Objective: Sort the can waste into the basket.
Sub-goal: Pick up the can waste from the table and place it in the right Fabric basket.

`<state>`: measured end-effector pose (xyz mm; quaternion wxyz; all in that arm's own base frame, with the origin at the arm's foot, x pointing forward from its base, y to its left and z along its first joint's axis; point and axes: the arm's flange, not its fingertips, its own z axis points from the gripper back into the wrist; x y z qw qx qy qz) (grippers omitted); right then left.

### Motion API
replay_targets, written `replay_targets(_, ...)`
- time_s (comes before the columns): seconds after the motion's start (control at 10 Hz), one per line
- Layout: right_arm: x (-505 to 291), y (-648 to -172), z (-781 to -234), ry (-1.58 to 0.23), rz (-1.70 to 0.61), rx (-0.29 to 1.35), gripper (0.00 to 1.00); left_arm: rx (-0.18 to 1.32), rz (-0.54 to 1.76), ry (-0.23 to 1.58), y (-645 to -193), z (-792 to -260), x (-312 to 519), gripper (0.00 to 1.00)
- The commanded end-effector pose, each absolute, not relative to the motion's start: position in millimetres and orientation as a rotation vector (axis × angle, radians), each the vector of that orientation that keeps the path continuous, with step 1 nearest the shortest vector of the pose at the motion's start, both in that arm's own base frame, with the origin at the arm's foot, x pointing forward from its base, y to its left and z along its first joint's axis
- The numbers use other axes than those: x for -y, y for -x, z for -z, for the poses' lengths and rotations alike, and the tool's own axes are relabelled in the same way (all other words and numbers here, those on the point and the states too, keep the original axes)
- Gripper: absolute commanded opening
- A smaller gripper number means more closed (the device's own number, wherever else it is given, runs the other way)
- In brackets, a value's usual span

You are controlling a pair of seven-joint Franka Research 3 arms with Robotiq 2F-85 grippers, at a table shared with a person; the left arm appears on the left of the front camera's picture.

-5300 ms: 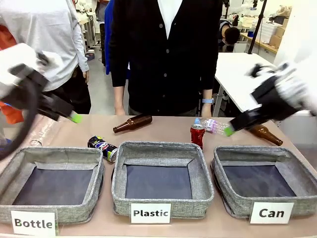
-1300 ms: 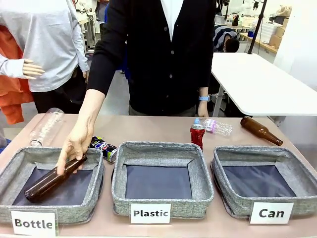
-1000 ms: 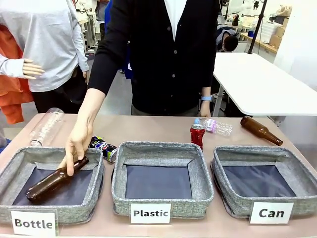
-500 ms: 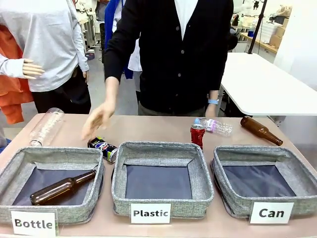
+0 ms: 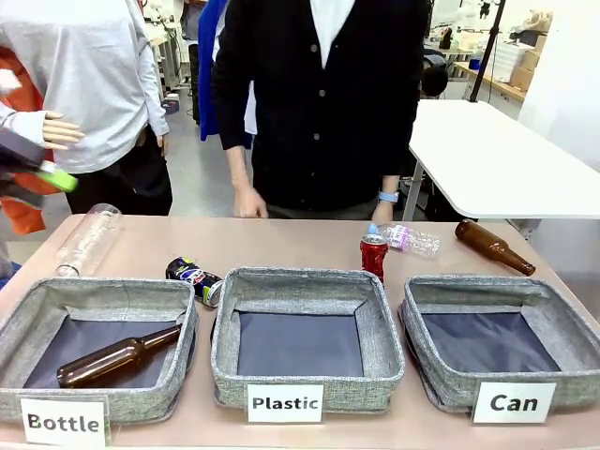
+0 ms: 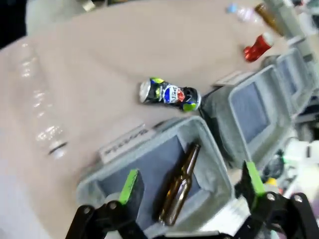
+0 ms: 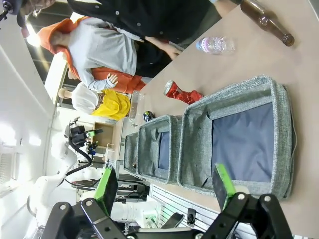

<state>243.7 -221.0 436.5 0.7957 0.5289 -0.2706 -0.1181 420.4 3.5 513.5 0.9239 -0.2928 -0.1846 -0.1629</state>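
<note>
Tabletop (image 5: pixel 300 246): brown bottle (image 5: pixel 495 247) near Can basket (image 5: pixel 441 386)

The desk (image 5: pixel 300 246) carries the Can basket (image 5: pixel 487 284), Plastic basket (image 5: pixel 300 278), Bottle basket (image 5: pixel 94 292), a lying dark can (image 5: pixel 195 278), an upright red can (image 5: pixel 374 255), a brown bottle (image 5: pixel 494 246), a plastic bottle (image 5: pixel 408 239) and seemingly a clear bottle (image 5: pixel 87 241).

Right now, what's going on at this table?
Nothing is being handled. Both cans sit on the table: the dark blue can lies on its side behind the Bottle basket, the red can stands behind the Plastic basket. The Can basket holds neither. The left gripper and right gripper are open.
</note>
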Motion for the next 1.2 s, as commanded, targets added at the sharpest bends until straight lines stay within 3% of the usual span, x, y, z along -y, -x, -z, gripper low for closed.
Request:
replay_targets(0.0,222,-245,-437,-1.152,0.237,0.616,1.0,0.372,0.413,0.487,-441,-479,45,1.0)
replay_targets(0.2,222,-245,-437,-1.152,0.237,0.616,1.0,0.472,0.436,0.368,-449,-452,98,1.0)
replay_targets(0.5,222,-245,-437,-1.152,0.237,0.616,1.0,0.46,0.556,0.228,-464,-413,155,1.0)
replay_targets(0.6,222,-245,-437,-1.152,0.237,0.616,1.0,0.482,0.503,0.203,-471,-410,158,1.0)
replay_targets(0.7,222,-245,-437,-1.152,0.237,0.616,1.0,0.46,0.552,0.304,-456,-420,150,1.0)
replay_targets(1.1,222,-245,-437,-1.152,0.237,0.616,1.0,0.463,0.553,0.272,-460,-414,156,1.0)
